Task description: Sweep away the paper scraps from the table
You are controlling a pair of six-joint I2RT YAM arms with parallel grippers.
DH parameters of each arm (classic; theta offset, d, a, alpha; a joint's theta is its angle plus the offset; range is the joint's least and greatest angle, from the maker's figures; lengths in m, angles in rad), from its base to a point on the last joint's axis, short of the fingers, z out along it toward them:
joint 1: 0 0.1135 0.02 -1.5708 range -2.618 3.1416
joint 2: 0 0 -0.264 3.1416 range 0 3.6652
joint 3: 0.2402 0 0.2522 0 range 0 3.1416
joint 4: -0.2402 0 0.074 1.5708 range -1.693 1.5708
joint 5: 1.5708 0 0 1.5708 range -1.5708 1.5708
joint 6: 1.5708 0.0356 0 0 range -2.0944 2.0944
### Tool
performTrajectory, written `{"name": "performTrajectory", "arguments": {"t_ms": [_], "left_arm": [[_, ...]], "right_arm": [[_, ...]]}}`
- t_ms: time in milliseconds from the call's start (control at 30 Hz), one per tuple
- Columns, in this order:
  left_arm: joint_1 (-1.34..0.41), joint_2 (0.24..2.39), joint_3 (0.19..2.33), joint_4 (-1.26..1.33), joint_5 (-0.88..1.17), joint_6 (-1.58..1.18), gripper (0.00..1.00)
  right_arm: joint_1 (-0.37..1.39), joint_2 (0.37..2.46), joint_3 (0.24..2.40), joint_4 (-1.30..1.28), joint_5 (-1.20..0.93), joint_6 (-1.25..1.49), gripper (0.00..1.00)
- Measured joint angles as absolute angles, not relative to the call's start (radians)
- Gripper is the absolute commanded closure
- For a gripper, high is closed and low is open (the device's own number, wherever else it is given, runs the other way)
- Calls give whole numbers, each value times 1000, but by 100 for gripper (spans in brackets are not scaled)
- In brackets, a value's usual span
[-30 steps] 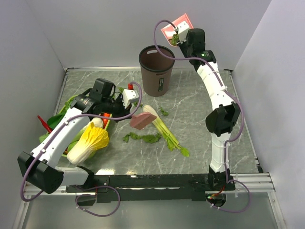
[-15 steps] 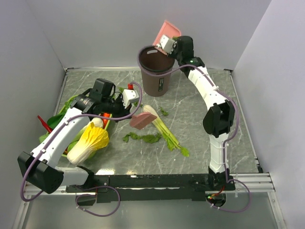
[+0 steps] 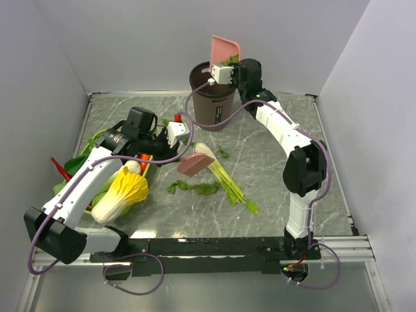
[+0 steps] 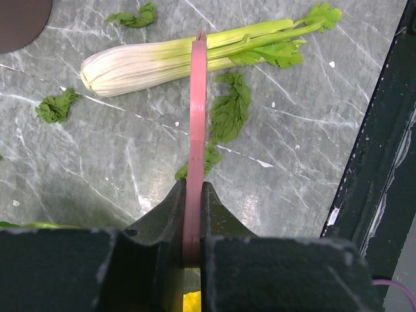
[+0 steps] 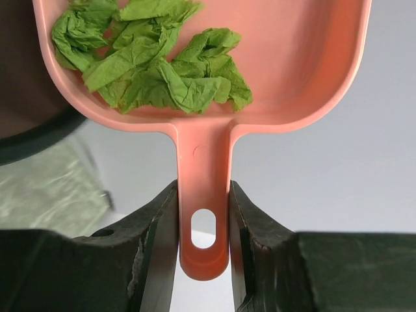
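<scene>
Up far, my right pincer (image 5: pixel 203 218) clamps the pink dustpan (image 5: pixel 305 58) by its handle above the brown bin (image 3: pixel 209 107) — paper scraps (image 5: pixel 149 65) heaped in the pan; others lie on the tabletop (image 3: pixel 273 162) below my left pincer (image 4: pixel 193 198), which grips a pink scraper (image 4: pixel 197 117).

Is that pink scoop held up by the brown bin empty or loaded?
Loaded: crumpled green paper scraps lie bunched in the pink dustpan, its handle clamped by the right pincer.

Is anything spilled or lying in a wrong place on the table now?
Yes. Several paper scraps lie loose on the table beside the leek-like stalk, not yet swept. Others sit in the pink dustpan that the right claw holds at the brown bin.
</scene>
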State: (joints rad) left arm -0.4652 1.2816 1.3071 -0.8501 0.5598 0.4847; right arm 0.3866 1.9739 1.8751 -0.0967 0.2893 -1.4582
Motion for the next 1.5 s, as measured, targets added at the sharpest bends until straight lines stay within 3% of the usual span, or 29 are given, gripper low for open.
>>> {"name": "performTrajectory", "arguments": {"t_ms": [200,367,1000,1267,1400,1500], "left_arm": [[-465,1282,1307,-850,561,485,99],[-465,1281,1301,-846,562,485,99],[-464,1281,1296,-834,572,484,99],[-464,1308,1302,-832,587,480,99],[-464,1322,1315,-830,586,482,99],[-464,1322,1322,-831,586,482,99]], "right_arm": [[388,1961,1867,-28,298,-1503,100],[388,1920,1742,70,287,-1624,100],[376,1865,1750,49,244,-1790,100],[378,1895,1864,17,287,-1842,100],[374,1896,1901,-134,289,-1787,100],[364,1879,1814,-27,310,-1808,100]]}}
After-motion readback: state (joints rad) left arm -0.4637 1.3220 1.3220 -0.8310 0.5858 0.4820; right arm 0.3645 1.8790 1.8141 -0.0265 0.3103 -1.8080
